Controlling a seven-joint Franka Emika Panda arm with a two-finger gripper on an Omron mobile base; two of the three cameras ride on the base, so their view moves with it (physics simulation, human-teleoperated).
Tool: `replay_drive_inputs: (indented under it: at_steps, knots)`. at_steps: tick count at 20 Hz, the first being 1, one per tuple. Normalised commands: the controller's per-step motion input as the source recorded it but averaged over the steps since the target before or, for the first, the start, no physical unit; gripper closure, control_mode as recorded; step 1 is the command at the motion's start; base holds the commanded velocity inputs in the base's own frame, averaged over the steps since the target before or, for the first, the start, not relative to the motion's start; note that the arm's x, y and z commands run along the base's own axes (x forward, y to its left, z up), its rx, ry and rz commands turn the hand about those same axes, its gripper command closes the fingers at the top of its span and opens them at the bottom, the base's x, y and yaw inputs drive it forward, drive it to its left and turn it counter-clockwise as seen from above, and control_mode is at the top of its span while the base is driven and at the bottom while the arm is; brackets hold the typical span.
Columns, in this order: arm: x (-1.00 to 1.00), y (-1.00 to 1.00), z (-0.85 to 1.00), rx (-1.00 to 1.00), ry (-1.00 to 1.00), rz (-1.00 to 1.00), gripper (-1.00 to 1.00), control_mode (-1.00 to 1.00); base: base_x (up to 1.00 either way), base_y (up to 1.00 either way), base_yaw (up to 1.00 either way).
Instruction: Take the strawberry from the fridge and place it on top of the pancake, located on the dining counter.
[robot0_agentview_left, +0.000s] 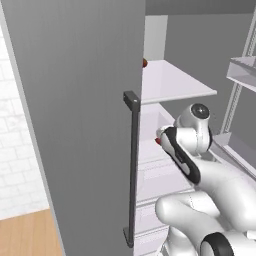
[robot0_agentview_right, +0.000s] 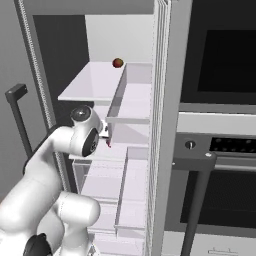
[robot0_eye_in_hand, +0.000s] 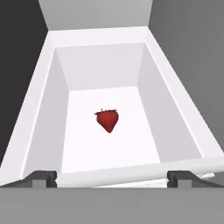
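The strawberry (robot0_eye_in_hand: 107, 120) is a small bright red cone. It lies alone on the white floor of a shallow white bin (robot0_eye_in_hand: 41, 118) inside the fridge (robot0_agentview_left: 75, 125). My gripper (robot0_eye_in_hand: 111, 178) is open, with its two dark fingertips (robot0_eye_in_hand: 41, 177) set wide apart just above the bin's near rim. The berry lies ahead of them, centred between the two and untouched. My wrist (robot0_agentview_right: 85, 132) reaches into the fridge at the middle shelf level. The pancake and the dining counter are out of view.
The open grey door with its dark bar handle (robot0_agentview_left: 133, 170) stands close on my left. A white shelf (robot0_agentview_left: 175, 82) above carries a darker round red fruit (robot0_agentview_right: 118, 62). Clear drawers (robot0_agentview_right: 107, 187) sit below. A wall oven (robot0_agentview_right: 225, 75) stands to the right.
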Motion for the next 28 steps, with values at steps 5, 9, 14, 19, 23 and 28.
replay_drive_inputs:
  at_steps: [5,9,14,19,23,28]
  knots:
    - [0.3,0.0,-0.23,0.01,0.05,0.0,-1.0,-1.0,0.0,0.0,0.0]
    - [0.36,0.0,-0.38,0.0,0.01,0.01,-1.0,-1.0,0.0,0.0,0.0]
    - [0.37,0.0,-0.13,0.0,0.04,0.01,-1.0,-1.0,0.0,0.0,0.0]
    - [0.5,0.0,-0.2,0.0,0.19,0.0,-1.0,-1.0,0.0,0.0,0.0]
    - [0.43,-0.01,-0.29,0.0,0.04,0.04,-1.0,-1.0,0.0,0.0,0.0]
    - [0.28,0.0,-0.42,0.0,0.0,0.04,-1.0,-1.0,0.0,0.0,0.0]
